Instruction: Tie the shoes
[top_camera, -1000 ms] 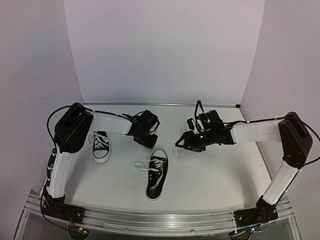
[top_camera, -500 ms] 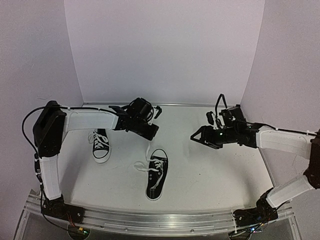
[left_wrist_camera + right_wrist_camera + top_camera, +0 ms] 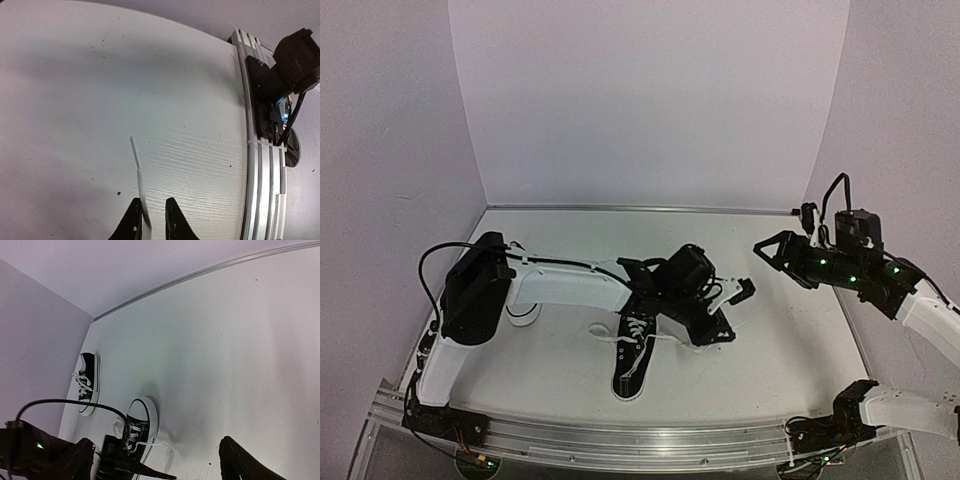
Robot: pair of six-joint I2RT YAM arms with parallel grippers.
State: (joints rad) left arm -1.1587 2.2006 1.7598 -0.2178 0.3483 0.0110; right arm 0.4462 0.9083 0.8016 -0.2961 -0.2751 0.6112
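Note:
Two black shoes with white laces lie on the white table. The near shoe point(image 3: 632, 362) point(image 3: 142, 424) points its toe at the back wall. The other shoe point(image 3: 87, 382) lies farther left, mostly hidden behind my left arm in the top view. My left gripper point(image 3: 720, 333) point(image 3: 150, 202) hangs low to the right of the near shoe. Its jaws stand a narrow gap apart, and a white lace end point(image 3: 139, 175) lies between them against the left finger. This lace point(image 3: 167, 452) trails back to the near shoe. My right gripper point(image 3: 770, 250) point(image 3: 156, 441) is raised at the far right, wide open and empty.
An aluminium rail point(image 3: 640, 435) point(image 3: 260, 165) runs along the table's front edge. The right arm's base point(image 3: 295, 60) stands on it. White walls close the back and both sides. My left arm point(image 3: 570, 285) stretches across the table's middle.
My left arm swung from the back left across to the right of the near shoe, drawing a lace along. My right arm pulled back to the right and up, its jaws widening.

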